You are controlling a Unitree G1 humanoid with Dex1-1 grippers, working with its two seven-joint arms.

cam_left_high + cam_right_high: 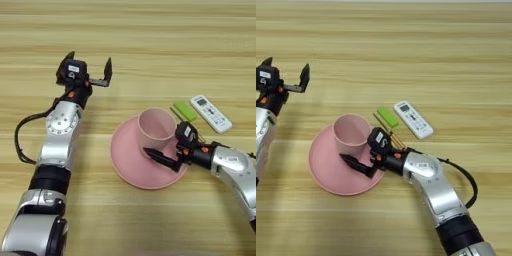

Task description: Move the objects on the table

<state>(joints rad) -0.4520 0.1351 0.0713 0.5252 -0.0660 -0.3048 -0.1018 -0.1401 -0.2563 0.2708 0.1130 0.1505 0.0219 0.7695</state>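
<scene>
pink cup (156, 129) stands on plate (127, 160); right pincer (170, 150) grips it, left pincer (89, 64) gapes empty.

Pink cup (156, 131) stands on pink plate (131, 160); right end effector (167, 150) beside it, left end effector (90, 64) spread wide.

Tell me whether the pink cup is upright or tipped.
Upright: the pink cup stands on the pink plate, its open mouth facing up.
</scene>
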